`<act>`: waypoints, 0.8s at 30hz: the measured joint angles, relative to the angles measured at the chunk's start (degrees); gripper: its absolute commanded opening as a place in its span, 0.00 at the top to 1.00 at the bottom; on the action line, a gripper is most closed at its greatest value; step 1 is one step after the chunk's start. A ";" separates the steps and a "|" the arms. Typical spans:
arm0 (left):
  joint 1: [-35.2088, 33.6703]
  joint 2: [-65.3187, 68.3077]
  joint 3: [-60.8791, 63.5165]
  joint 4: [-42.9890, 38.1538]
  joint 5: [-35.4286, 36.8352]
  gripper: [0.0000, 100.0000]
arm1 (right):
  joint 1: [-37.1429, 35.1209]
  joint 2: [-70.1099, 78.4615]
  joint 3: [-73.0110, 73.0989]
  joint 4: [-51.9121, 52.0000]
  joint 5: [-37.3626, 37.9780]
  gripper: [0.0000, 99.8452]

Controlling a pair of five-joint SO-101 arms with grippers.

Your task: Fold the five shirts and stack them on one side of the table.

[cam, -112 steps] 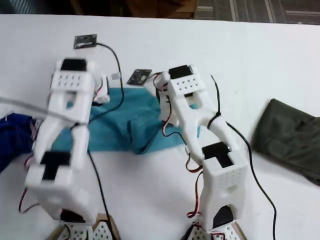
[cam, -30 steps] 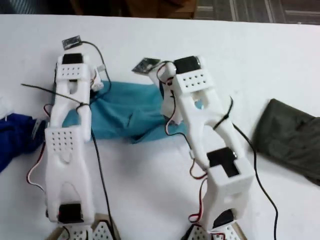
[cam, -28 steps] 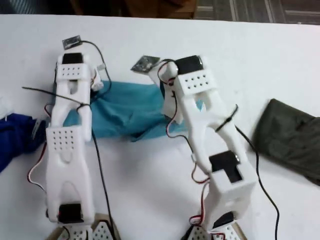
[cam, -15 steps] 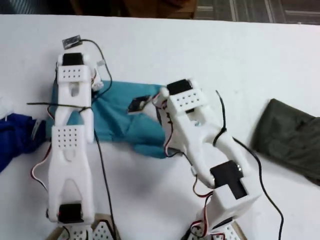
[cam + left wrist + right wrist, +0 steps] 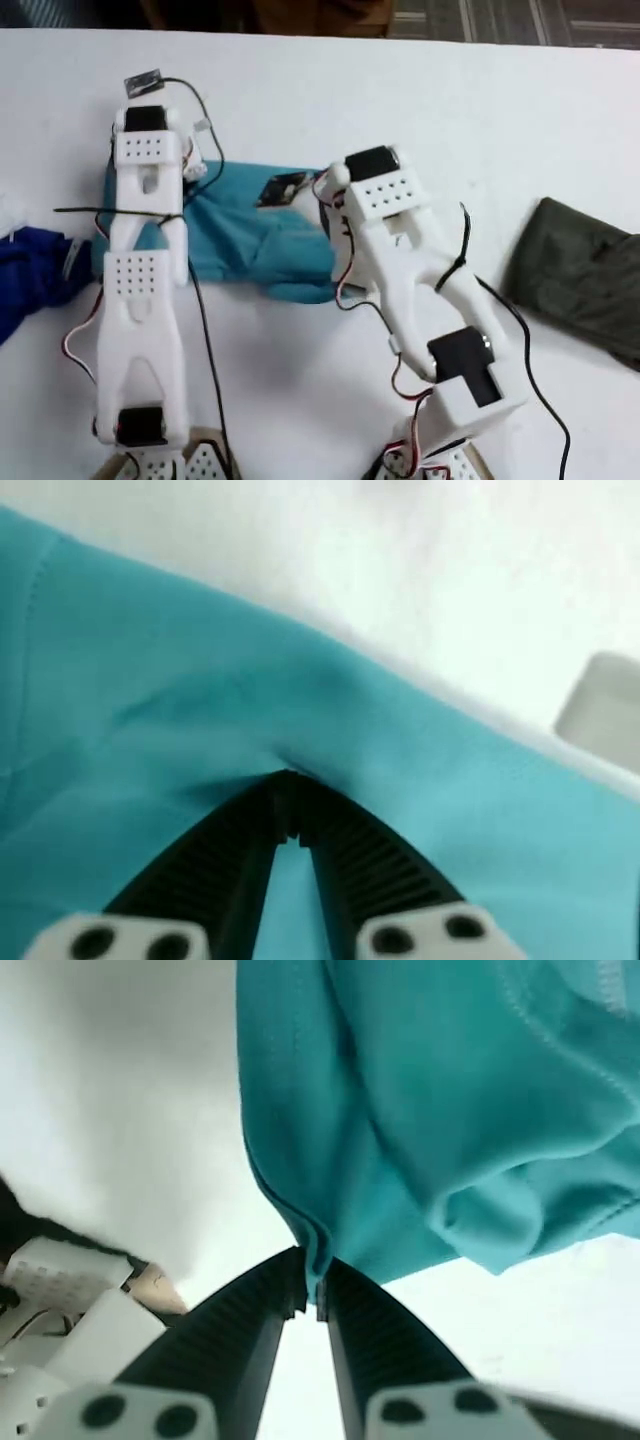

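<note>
A teal shirt (image 5: 255,235) lies partly folded on the white table (image 5: 420,100) between the two arms. My left gripper (image 5: 290,832) is shut on the teal shirt (image 5: 150,720), pinching its cloth near the shirt's far left edge. My right gripper (image 5: 312,1295) is shut on a hem of the teal shirt (image 5: 440,1110) and holds it lifted, so the cloth hangs in folds. In the high view the left arm (image 5: 140,260) lies over the shirt's left side and the right arm (image 5: 400,260) over its right end. A dark blue shirt (image 5: 30,280) sits at the left edge. An olive shirt (image 5: 585,275) lies at the right.
The far half of the table and the front middle are bare white surface. Black and red cables run along both arms. Small dark camera boards (image 5: 143,82) stick out past each wrist. The arm bases (image 5: 165,455) stand at the front edge.
The right arm has stayed near the shirt's right end. The left arm has stayed put, holding its edge.
</note>
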 measured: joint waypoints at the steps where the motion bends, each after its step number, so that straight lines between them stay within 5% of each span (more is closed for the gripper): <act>1: 0.00 0.00 0.00 0.00 0.00 0.98 | -0.26 -0.26 1.23 0.00 1.05 0.98; 21: 0.00 0.00 0.00 0.00 0.00 0.98 | 0.97 -10.99 14.59 -1.67 7.38 0.98; 24: 0.00 0.00 0.00 0.00 0.00 0.98 | 0.88 -10.64 14.68 -1.67 7.30 0.91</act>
